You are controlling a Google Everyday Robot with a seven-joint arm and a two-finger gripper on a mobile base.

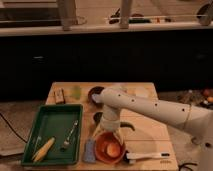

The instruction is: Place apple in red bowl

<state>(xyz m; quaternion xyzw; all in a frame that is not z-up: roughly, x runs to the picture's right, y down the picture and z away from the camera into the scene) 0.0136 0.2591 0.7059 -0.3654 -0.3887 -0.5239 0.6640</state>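
The red bowl (104,151) is round and orange-red and stands near the front edge of the wooden table (150,131). A small yellow-orange apple (113,149) lies inside it. My white arm reaches in from the right and bends down over the bowl. The gripper (106,134) hangs just above the bowl's far rim, close over the apple. It is pale and partly hidden by the wrist.
A green tray (55,116) at the left holds a yellow corn cob (44,149) and a fork (70,136). A blue sponge (90,151) lies left of the bowl and a white brush (146,156) right of it. A small dark bowl (94,92), a green cup (75,91) and a small box (60,95) stand at the back.
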